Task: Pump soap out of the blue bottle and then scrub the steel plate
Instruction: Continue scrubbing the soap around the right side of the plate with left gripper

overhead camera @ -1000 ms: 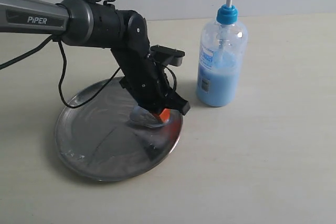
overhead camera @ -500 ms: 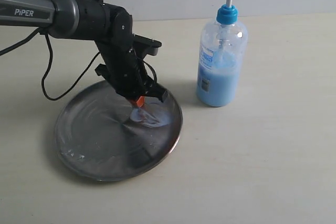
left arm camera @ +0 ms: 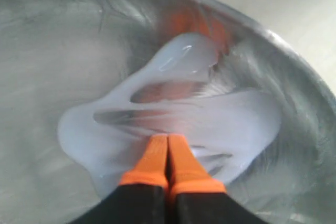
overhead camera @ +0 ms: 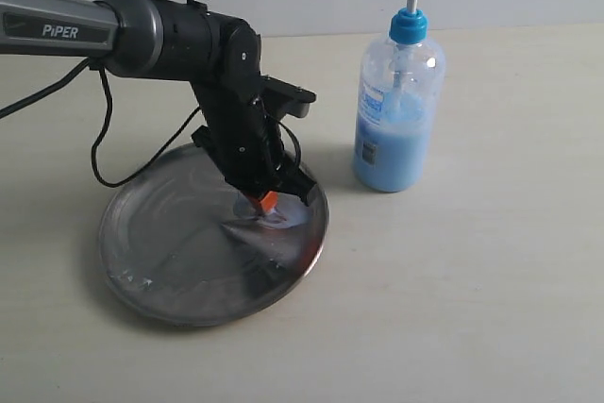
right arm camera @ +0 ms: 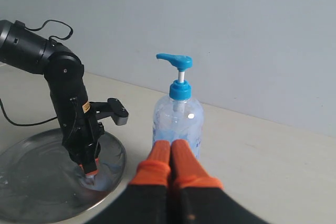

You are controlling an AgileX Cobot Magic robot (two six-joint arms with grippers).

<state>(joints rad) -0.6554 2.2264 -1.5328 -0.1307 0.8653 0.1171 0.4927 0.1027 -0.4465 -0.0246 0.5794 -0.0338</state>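
Soap: a pale blue smear [left arm camera: 173, 124] is spread on the plate's 3 o'clock side, close to the rim, as seen in the exterior view.
Steel plate: the steel plate [overhead camera: 160, 243] is laid flat on the worktop [overhead camera: 472, 280], at 8 o'clock of the bottle.
Left hand: the left hand [overhead camera: 264, 200] is clenched, orange fingertips pressed together with nothing between them. The tips are set down in the smear.
Blue bottle: the blue bottle [overhead camera: 398, 110] is stood upright at 2 o'clock of the plate, near its rim but apart from it.
Right hand: the right hand [right arm camera: 170, 148] is clenched and empty, and is pointed at the bottle without touching it.
Step in hand: pumping is judged done and scrubbing underway.
Doing it well: light contact should be kept. Strokes should be carried toward the bare 9 o'clock half, and the rim avoided so the plate is not tipped or pushed.
Change: half a second earlier the tips were nearer 11 o'clock, and a second earlier closer to the 3 o'clock rim. Plate and bottle are unmoved.
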